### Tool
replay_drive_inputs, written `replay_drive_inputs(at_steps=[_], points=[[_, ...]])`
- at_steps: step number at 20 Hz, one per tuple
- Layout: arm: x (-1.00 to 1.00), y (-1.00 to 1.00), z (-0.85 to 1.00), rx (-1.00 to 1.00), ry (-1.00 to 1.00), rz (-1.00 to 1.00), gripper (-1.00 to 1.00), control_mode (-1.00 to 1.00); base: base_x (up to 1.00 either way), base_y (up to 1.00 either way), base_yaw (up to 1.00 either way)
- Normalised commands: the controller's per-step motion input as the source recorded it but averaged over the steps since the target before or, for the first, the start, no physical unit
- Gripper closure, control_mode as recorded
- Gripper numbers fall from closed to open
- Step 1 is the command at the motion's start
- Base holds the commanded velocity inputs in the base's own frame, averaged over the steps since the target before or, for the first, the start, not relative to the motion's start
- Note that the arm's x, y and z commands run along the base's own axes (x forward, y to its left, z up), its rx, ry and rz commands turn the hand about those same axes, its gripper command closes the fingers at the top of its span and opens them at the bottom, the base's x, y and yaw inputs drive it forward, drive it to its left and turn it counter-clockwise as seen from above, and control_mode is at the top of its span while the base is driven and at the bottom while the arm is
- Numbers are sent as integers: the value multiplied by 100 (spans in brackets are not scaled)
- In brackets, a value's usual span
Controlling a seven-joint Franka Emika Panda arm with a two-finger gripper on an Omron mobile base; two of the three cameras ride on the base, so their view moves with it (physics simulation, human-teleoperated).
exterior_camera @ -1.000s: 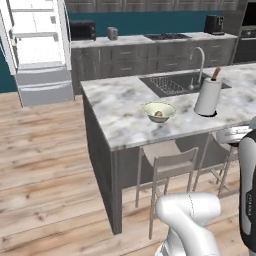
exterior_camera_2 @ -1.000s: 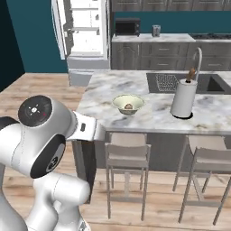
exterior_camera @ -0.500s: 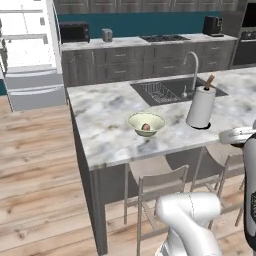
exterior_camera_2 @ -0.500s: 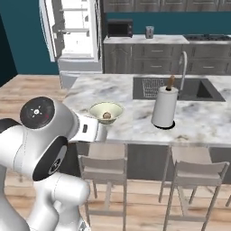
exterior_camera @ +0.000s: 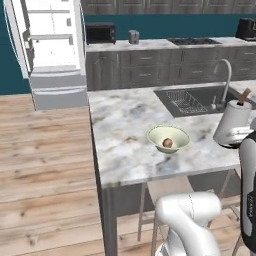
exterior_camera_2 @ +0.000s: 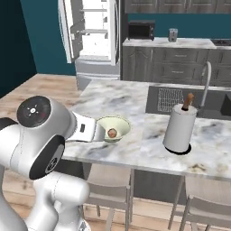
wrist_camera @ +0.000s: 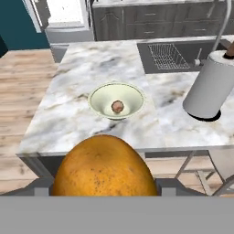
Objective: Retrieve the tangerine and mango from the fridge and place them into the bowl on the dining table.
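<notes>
The claw [wrist_camera: 104, 192] pinches a mango [wrist_camera: 104, 167] near the marble bench [wrist_camera: 73, 114]; a tangerine [wrist_camera: 118, 107] lies in the bowl [wrist_camera: 101, 101].

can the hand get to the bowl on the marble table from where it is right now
Probably yes. The hand, holding the mango, faces the bowl across bare marble of the dining table. The paper towel roll stands off to one side.

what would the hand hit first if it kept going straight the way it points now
Probably the bowl on the dining table: it sits near the middle of the hand view, beyond the mango the hand carries. Depth is unclear, so the table's near edge could come first.
</notes>
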Motion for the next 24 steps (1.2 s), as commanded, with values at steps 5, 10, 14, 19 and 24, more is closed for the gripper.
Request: replay_drive_inputs(at_steps=[5, 10, 14, 19, 24], points=[[0, 0, 0, 0, 0, 0, 100, 100, 81, 0, 29], [0, 0, 0, 0, 0, 0, 100, 100, 51, 0, 19], [14, 0, 0, 0, 6, 2, 100, -100, 34, 0, 12], [72, 0, 0, 0, 23, 1, 100, -100, 0, 0, 0], [68, 0, -10, 0, 13, 0, 100, -100, 0, 0, 0]])
